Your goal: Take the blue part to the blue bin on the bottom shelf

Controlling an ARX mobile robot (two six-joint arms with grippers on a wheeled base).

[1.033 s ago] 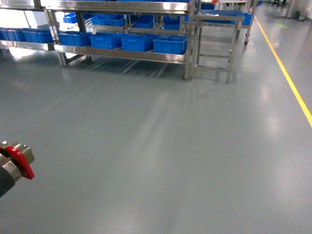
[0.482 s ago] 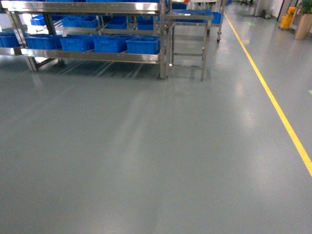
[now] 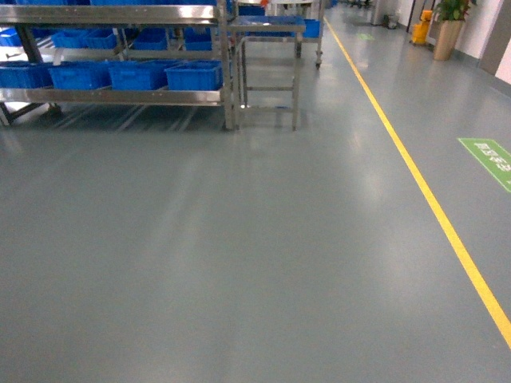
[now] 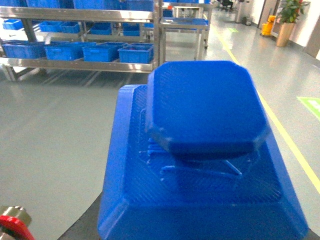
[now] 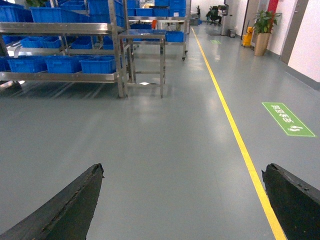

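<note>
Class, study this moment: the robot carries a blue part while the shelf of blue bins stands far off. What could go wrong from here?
1. The blue part fills the left wrist view, so that camera may see little of a bin at placement.
2. The bottom shelf lies far left in the head view; the base may need to turn.
3. The blue bins sit close together; a wrong drop is possible.

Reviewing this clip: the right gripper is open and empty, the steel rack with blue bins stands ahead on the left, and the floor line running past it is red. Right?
Not quite: the floor line is yellow, as the head view shows. The rest holds: the right gripper is open and empty, and the steel rack with blue bins stands ahead on the left.
</note>
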